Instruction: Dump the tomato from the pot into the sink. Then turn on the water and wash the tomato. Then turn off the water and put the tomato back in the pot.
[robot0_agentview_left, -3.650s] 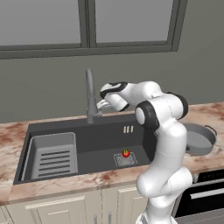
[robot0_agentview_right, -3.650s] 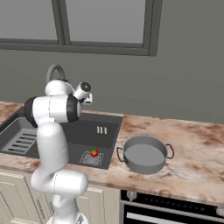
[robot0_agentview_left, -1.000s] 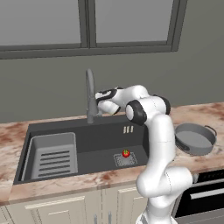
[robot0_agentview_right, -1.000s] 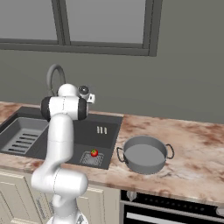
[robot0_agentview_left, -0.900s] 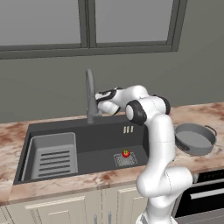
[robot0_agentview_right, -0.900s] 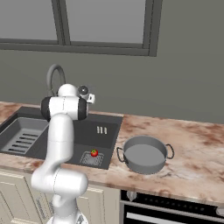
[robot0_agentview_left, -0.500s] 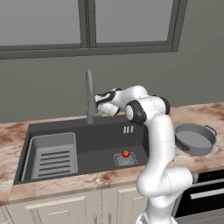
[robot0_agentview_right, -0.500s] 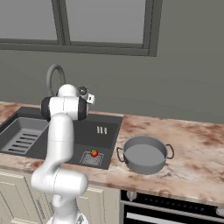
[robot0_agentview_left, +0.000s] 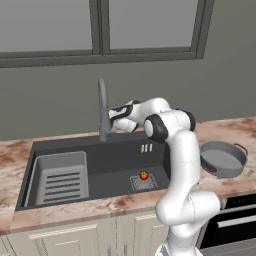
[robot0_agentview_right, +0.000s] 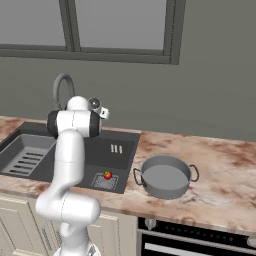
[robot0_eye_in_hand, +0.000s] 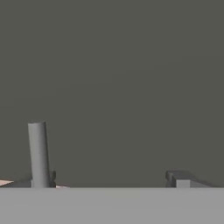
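The tomato (robot0_agentview_left: 143, 175) (robot0_agentview_right: 107, 174) lies on the square drain grate in the dark sink (robot0_agentview_left: 115, 157) (robot0_agentview_right: 122, 142). On the counter right of the sink stands the grey pot (robot0_agentview_left: 222, 159) (robot0_agentview_right: 165, 177), upright and with nothing in it. My gripper (robot0_agentview_left: 111, 119) reaches left to the lower part of the gooseneck faucet (robot0_agentview_left: 103, 107) (robot0_agentview_right: 61, 90). In the hand view the faucet's lever handle stands at the left finger of the gripper (robot0_eye_in_hand: 113, 181), whose tips are wide apart, open, with nothing between them. No water stream shows.
A lighter ribbed rack (robot0_agentview_left: 62, 175) (robot0_agentview_right: 27, 155) fills the sink's left half. The marble counter (robot0_agentview_right: 220, 170) runs right past the pot, with an oven front (robot0_agentview_right: 200, 240) below. A grey wall and window rise behind the faucet.
Over the last second the arm has hardly moved. Compared with the oldest frames, the hand has come closer to the faucet and the elbow has swung in.
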